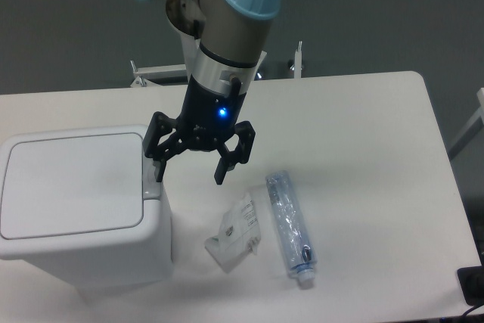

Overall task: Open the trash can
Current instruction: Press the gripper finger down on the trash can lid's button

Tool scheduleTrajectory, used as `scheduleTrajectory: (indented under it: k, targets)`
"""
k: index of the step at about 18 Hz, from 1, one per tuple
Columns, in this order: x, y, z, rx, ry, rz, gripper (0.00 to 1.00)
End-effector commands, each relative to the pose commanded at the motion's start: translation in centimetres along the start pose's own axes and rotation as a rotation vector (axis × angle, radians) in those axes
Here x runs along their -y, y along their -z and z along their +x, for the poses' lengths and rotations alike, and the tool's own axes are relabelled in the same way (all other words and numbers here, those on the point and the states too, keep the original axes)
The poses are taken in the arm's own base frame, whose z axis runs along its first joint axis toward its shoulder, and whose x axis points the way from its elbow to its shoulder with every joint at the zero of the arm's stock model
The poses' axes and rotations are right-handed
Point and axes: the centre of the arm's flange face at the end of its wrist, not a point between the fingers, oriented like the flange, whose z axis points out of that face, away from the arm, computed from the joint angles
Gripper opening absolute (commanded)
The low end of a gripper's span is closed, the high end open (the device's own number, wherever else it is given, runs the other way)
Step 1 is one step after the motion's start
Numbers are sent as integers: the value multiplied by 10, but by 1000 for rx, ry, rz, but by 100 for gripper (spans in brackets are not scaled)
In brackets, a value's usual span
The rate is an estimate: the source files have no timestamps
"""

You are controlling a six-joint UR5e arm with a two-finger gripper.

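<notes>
Our boxy white plastic trash can point(79, 206) sits closed at the table's left; its grey push-button latch point(151, 177) lies under our black two-finger gripper point(189, 173), fingers spread and empty. We should press one fingertip straight down, centred.

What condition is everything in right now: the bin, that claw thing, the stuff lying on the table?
Bin: upright, lid shut flat.
Latch: grey, at the lid's right edge; one of the fingers is right over it, contact unclear.
Gripper: open, empty, blue light on.
Bottle: clear, lying on its side, looks empty.
Wrapper: crumpled, lying flat beside the bottle.
</notes>
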Motion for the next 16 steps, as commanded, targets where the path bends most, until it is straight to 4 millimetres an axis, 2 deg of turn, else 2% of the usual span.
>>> scheduleTrajectory:
  k: [16]
  targets:
    - [-4, -11, -2, -3, -3, -18, 100]
